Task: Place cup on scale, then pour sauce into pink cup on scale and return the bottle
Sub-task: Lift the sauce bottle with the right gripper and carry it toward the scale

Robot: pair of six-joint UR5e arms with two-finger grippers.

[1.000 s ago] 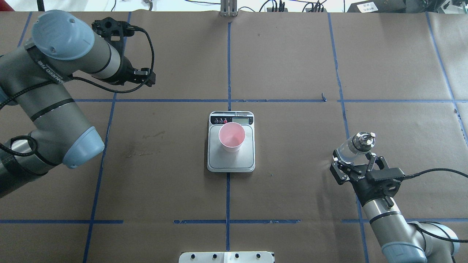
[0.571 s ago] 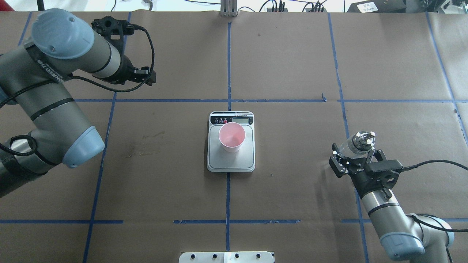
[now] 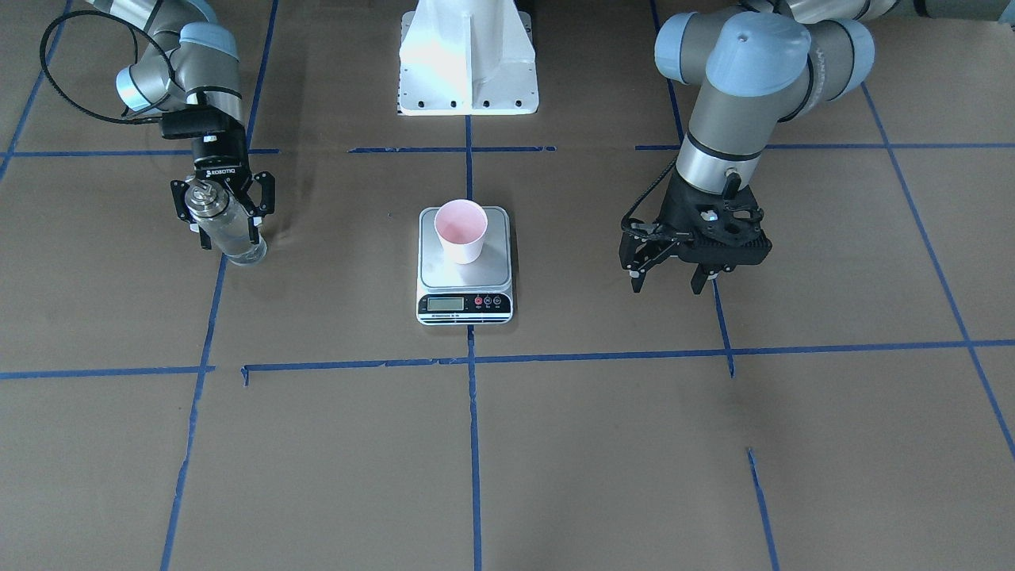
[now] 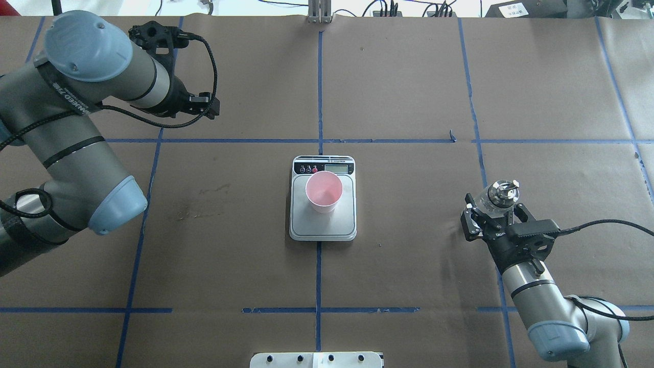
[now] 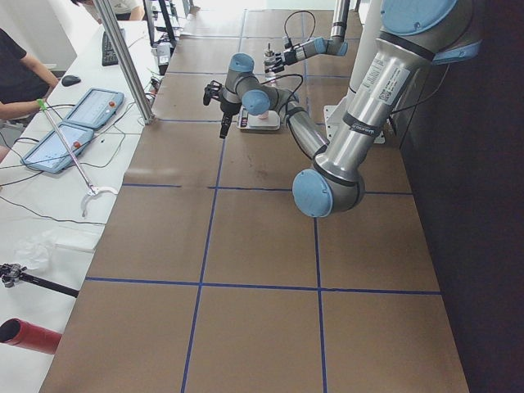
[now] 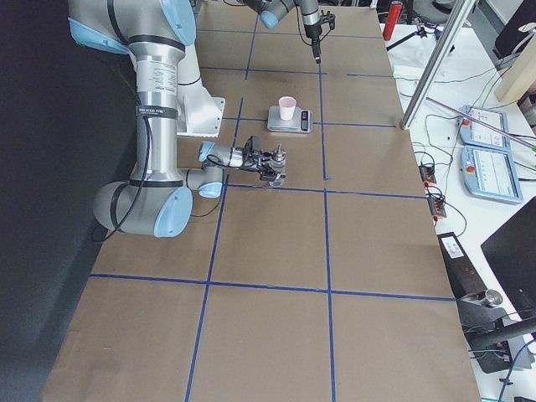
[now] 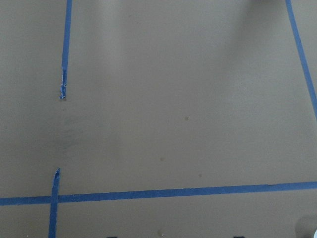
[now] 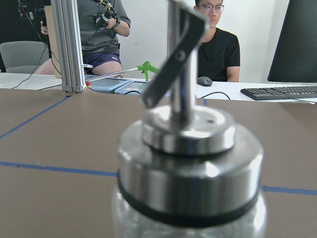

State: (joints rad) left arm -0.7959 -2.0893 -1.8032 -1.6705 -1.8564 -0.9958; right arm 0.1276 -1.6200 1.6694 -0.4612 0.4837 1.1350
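Observation:
The cup (image 4: 323,191), white outside and pink inside, stands upright on the steel plate of the scale (image 4: 323,229) at the table's middle; both also show in the front view, the cup (image 3: 461,230) on the scale (image 3: 434,274). My right gripper (image 4: 494,209) is shut on the clear glass bottle (image 4: 500,195) with its silver cap and spout, held upright far right of the scale. In the front view the bottle (image 3: 226,226) has its base at the table. The right wrist view shows its cap (image 8: 190,163) close up. My left gripper (image 3: 666,279) is open and empty, hovering left of the scale.
Blue tape lines (image 4: 319,102) split the brown paper table into squares. The robot's white base (image 3: 468,59) stands on the near side of the scale. Operators sit at a desk with a keyboard (image 8: 277,92) beyond the table's far edge. The left wrist view shows only bare paper and tape.
My right gripper has shifted the bottle slightly. The left arm, the cup and the scale have hardly moved.

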